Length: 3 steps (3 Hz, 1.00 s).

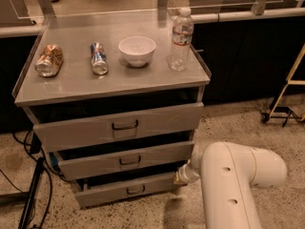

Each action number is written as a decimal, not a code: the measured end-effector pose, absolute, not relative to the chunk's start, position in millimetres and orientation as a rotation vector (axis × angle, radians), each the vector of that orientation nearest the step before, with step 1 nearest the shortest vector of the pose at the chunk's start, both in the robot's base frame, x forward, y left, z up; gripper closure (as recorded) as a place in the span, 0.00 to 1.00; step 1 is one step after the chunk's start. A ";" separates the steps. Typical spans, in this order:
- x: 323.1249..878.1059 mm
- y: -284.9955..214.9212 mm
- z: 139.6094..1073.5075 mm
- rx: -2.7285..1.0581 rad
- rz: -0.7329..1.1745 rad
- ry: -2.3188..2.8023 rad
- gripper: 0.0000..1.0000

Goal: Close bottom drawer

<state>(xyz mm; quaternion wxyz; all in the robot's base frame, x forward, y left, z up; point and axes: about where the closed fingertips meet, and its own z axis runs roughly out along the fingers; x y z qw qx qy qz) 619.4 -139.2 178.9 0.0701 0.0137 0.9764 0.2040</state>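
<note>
Cabinet [114,82] is being viewed from the front and above. All three drawers are being shown part open, stepped, with the lowest out least. Arm [233,185] is being seen entering at 5 o'clock, its white link filling the lower right.

Top drawer [157,120] and middle drawer [157,154] are not being addressed here. Bottom drawer [105,194] is being found lowest, just above the floor, with a dark gap showing over its front panel. Its long axis is being read as running 8 to 2 o'clock. Closing travel is being judged as roughly 11 to 12 o'clock, into the cabinet.

Gripper [183,176] is being held at the bottom drawer's right front corner, at or against the panel; contact cannot be confirmed. Whether it is released or clenched cannot be told. The panel is being seen stretching off toward 8 o'clock of the gripper, with the handle [136,190] well apart on that same line.

Judgement: a push applied this far off centre is being considered likely to rack the drawer on its slides, so a straight, steady push is being favoured.

Room: open floor is being noted at 6 o'clock. Cables [33,190] are being noted near the left corner, outside the travel path. Upright bottle [181,39] near the top's right edge is being flagged as at risk from a hard slam.
</note>
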 end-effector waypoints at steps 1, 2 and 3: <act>647.0 -150.3 199.0 0.192 0.574 2.826 1.00; 665.2 -162.1 214.9 0.285 0.548 2.741 1.00; 665.4 -162.3 215.1 0.286 0.547 2.740 1.00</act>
